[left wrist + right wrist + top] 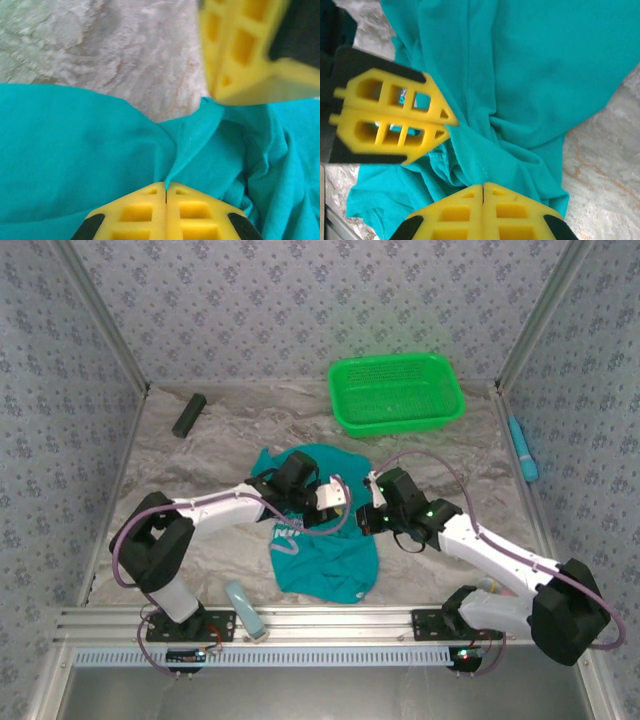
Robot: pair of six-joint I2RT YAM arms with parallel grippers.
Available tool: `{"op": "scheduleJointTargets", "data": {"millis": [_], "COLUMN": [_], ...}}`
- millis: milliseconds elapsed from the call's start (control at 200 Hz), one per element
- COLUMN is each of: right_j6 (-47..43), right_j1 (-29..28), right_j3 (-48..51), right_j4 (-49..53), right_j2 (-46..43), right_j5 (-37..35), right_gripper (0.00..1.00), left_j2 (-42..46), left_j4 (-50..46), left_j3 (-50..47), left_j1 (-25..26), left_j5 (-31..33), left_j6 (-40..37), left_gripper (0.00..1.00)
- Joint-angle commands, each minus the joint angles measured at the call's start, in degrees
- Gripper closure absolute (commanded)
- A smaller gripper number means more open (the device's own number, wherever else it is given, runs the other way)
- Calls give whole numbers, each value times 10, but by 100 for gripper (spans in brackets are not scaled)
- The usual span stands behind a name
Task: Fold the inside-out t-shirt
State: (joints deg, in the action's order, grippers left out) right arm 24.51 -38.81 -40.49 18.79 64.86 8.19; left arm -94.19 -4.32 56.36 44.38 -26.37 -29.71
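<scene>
The teal t-shirt lies crumpled on the table's middle, partly lifted between the two arms. My left gripper is shut on a thin ridge of the cloth, which rises from its closed fingertips. Close to its right, my right gripper is also shut, pinching a seamed fold of the shirt at its tips. Each wrist view catches the other gripper's yellow fingers close by. The neck tag is hidden.
A bright green mesh basket stands at the back right. A black block lies at the back left and a blue tool by the right wall. A pale blue object rests near the front rail.
</scene>
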Motion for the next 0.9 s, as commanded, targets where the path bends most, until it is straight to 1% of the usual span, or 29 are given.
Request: {"op": "scheduleJointTargets", "data": {"millis": [0,15,60,95,110,150,175,255,285,320,365,400,425,460,540,640,700,760,830,895], "right_j6": [-37,-46,-81,-137,-163,-215,-240,-305,-342,-405,-485,-530,-544,-547,-578,-619,-628,-608,-569,-558], "right_j1": [5,6,2,-11,-20,-53,-72,-116,-133,-151,-169,-180,-180,-178,-175,-175,-169,-152,-132,-125], "right_j3": [19,22,30,44,54,76,86,112,121,131,140,145,148,152,134,106,104,108,133,151], "right_j4": [-1,-1,-10,-34,-44,-68,-79,-115,-126,-131,-127,-126,-137,-164,-188,-192,-213,-239,-318,-371], "right_j2": [-12,-12,-12,-20,-26,-49,-66,-130,-154,-180,-208,-221,-225,-221,-181,-101,-59,-29,-5,7], "right_j5": [-64,-66,-62,-44,-45,-77,-85,-78,-62,-38,-7,10,13,-2,-16,-17,-14,7,31,39], "right_gripper": [85,83,71,66,65,64,64,63,63,63,63,62,62,62,62,62,60,58,56,55], "left_j2": [18,20,24,25,25,21,19,15,18,24,34,42,48,54,63,73,79,82,86,89], "left_j4": [-47,-51,-61,-69,-74,-89,-98,-120,-117,-110,-102,-104,-109,-113,-110,-95,-91,-91,-80,-73], "left_j3": [47,51,61,71,75,86,91,94,87,76,63,57,55,51,41,26,22,18,9,2], "left_j1": [-34,-38,-48,-52,-51,-52,-52,-51,-48,-44,-37,-33,-30,-27,-26,-26,-28,-33,-37,-37], "left_j5": [-20,-21,-32,-42,-44,-46,-49,-67,-77,-89,-102,-105,-105,-108,-120,-128,-129,-129,-134,-139], "left_j6": [123,145,210,276,301,364,407,515,542,567,580,581,580,581,600,612,609,611,617,622], "left_gripper": [100,100,100,100,100,100,100,100,100,100,100,100,100,100,100,100,100,100,100,100]}}
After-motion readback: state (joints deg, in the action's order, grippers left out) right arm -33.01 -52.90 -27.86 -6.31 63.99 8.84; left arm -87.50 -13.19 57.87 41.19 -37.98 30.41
